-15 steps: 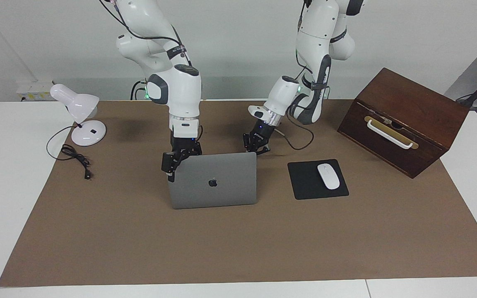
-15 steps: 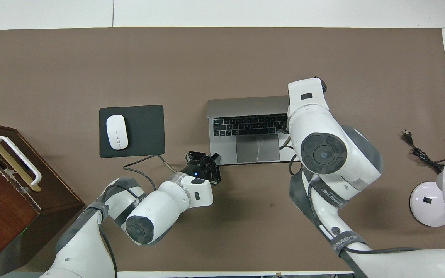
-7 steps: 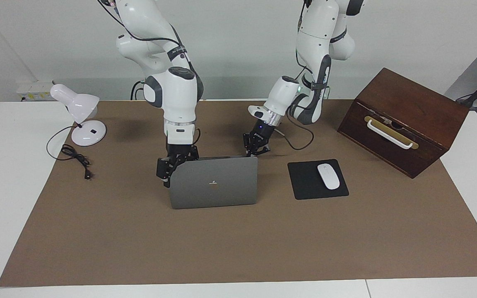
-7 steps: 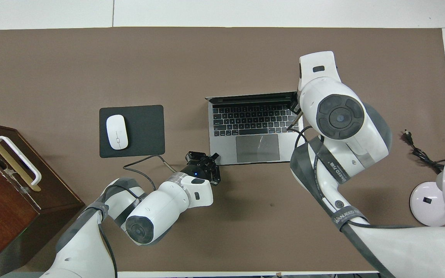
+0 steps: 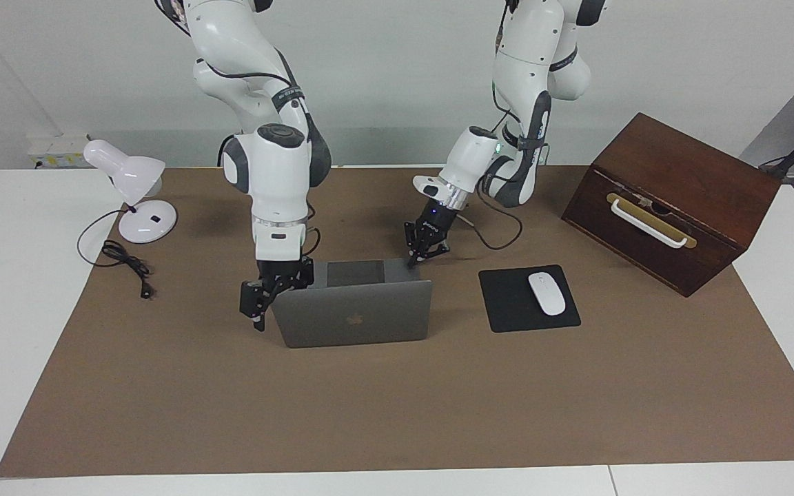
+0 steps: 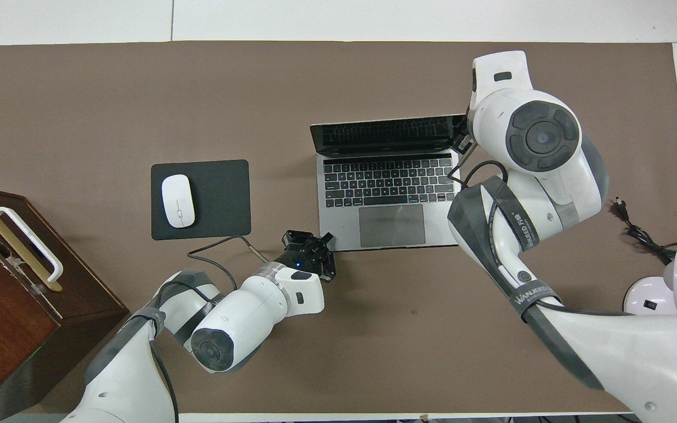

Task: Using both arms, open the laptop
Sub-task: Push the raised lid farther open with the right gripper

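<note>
Left hand [image 5: 419, 256] clenched empty beside laptop [image 5: 355, 313] base corner; overhead hides right hand, grip unclear.

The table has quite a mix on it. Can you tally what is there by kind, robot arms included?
Robot arms: 2, with the left gripper and the right gripper
Laptop: 1
Mouse: 1
Mouse pad: 1
Desk lamp: 1
Wooden box: 1
Total: 7
</note>
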